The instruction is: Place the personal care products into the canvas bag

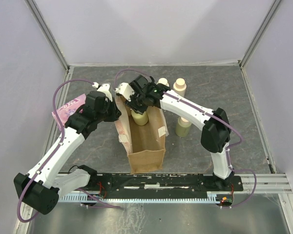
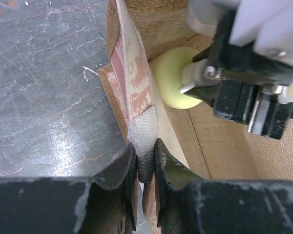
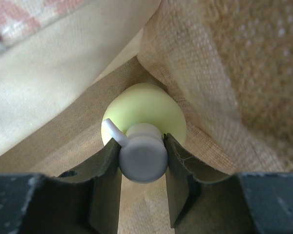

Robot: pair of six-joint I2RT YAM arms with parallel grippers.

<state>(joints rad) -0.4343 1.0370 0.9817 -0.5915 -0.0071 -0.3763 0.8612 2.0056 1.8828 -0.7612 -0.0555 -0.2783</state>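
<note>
The tan canvas bag (image 1: 147,150) stands upright in the middle of the table, mouth open. My left gripper (image 1: 118,109) is shut on the bag's white woven handle (image 2: 142,139) at the left rim; in the left wrist view its jaws (image 2: 146,168) pinch the fabric. My right gripper (image 1: 137,104) reaches into the bag and is shut on the white pump top (image 3: 142,157) of the pale yellow-green pump bottle (image 3: 145,109), which hangs inside the bag (image 3: 224,73); the bottle also shows from above (image 1: 140,118) and in the left wrist view (image 2: 172,78). Two cream-beige bottles (image 1: 179,87) (image 1: 162,82) and one yellow-green bottle (image 1: 183,127) stand outside.
A flat pink packet (image 1: 68,107) lies left of the bag, partly under my left arm. The table is walled in by white panels at the back and sides, with a metal rail (image 1: 263,181) along the near edge.
</note>
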